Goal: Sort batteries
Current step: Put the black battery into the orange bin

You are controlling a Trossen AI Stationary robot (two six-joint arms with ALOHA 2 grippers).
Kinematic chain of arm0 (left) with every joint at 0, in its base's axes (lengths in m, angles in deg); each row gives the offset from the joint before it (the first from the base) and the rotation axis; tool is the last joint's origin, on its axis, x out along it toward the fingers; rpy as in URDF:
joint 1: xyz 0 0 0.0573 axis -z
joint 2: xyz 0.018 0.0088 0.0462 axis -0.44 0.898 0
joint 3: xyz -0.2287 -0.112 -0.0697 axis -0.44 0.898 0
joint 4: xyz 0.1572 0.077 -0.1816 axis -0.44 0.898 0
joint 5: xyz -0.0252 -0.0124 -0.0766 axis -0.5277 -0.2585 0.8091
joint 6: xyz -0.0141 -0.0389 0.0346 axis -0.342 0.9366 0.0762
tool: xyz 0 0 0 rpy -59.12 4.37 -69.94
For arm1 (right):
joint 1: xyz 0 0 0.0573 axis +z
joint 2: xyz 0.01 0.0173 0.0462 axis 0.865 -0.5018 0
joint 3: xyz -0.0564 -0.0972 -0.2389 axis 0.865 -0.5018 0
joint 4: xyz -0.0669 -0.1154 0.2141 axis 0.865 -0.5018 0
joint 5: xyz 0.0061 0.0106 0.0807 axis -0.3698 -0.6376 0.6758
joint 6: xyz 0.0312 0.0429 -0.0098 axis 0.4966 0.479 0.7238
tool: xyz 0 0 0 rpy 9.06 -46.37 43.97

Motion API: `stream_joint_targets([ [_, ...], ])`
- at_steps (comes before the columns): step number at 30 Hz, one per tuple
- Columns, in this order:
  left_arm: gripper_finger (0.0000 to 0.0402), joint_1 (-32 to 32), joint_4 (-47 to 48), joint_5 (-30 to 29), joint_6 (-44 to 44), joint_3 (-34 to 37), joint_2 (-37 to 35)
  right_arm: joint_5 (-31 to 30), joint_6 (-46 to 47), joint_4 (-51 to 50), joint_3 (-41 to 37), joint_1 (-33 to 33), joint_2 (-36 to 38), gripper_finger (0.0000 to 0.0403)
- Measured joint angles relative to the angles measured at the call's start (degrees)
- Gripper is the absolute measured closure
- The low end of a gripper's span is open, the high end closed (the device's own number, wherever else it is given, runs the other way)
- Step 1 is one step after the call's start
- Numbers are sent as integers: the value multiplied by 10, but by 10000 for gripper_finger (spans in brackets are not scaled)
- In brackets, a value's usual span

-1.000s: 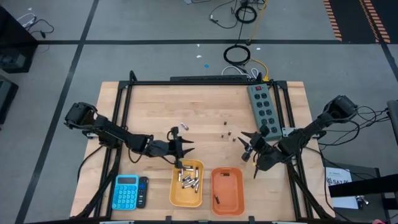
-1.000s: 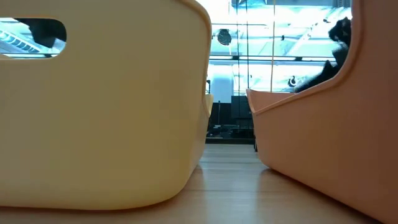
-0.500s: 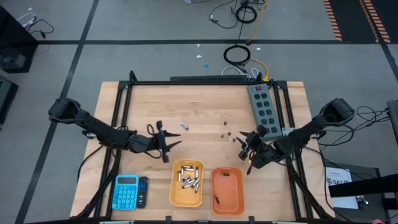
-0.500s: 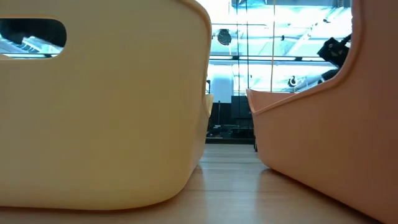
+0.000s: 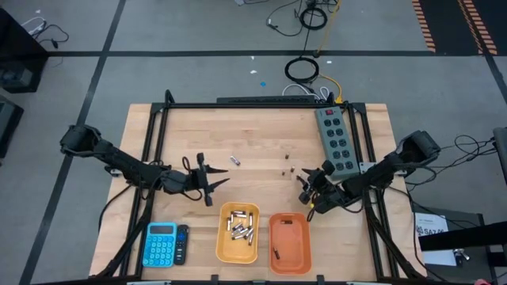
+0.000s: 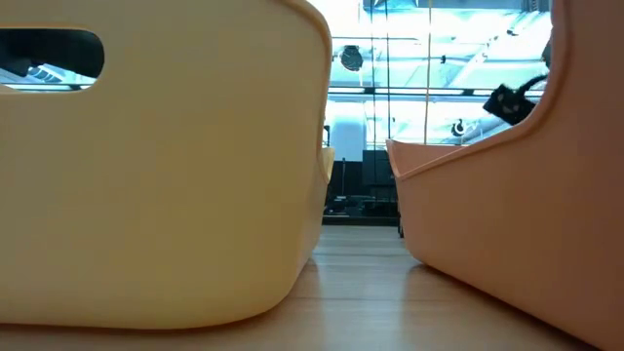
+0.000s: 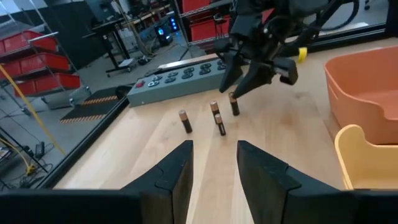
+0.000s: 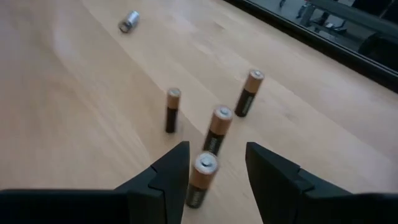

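Observation:
Several dark batteries with copper tops stand upright on the wood right of centre (image 5: 291, 170). In the right wrist view one battery (image 8: 200, 179) stands between my open right gripper's (image 8: 216, 163) fingers, untouched, with three more (image 8: 217, 129) (image 8: 172, 110) (image 8: 249, 93) beyond it. A silvery battery (image 5: 234, 160) lies on its side farther left. The yellow bin (image 5: 238, 247) holds several silvery batteries (image 5: 240, 230). The orange bin (image 5: 290, 237) holds two dark batteries (image 5: 276, 254). My left gripper (image 5: 214, 180) hovers open, left of the yellow bin's far end.
The grey power strip (image 5: 337, 138) lies along the right side, just beyond my right gripper (image 5: 305, 187). A blue calculator (image 5: 161, 244) sits at the near left corner. Both bins fill the low view (image 6: 156, 166). Bare wood stretches across the far half of the table (image 5: 198, 131).
My left gripper has drawn back from over the yellow bin's far end toward the table's left, staying open. My right gripper has moved toward the table's left, closing in on the standing dark batteries.

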State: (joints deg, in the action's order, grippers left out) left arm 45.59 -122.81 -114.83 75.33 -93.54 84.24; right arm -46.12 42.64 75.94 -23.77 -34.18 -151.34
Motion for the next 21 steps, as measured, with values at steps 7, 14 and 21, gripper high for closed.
stream_joint_targets([
  [7, 267, 0, 1, 2, 0, 0, 0, 17, 10, 18, 0, -14, -37, 255],
  [14, 267, 0, 4, 3, 0, 0, 0, 48, 11, 37, 0, -29, -55, 272],
  [21, 267, 0, 5, 3, 0, 0, 0, 74, 14, 44, 1, -43, -78, 382],
])
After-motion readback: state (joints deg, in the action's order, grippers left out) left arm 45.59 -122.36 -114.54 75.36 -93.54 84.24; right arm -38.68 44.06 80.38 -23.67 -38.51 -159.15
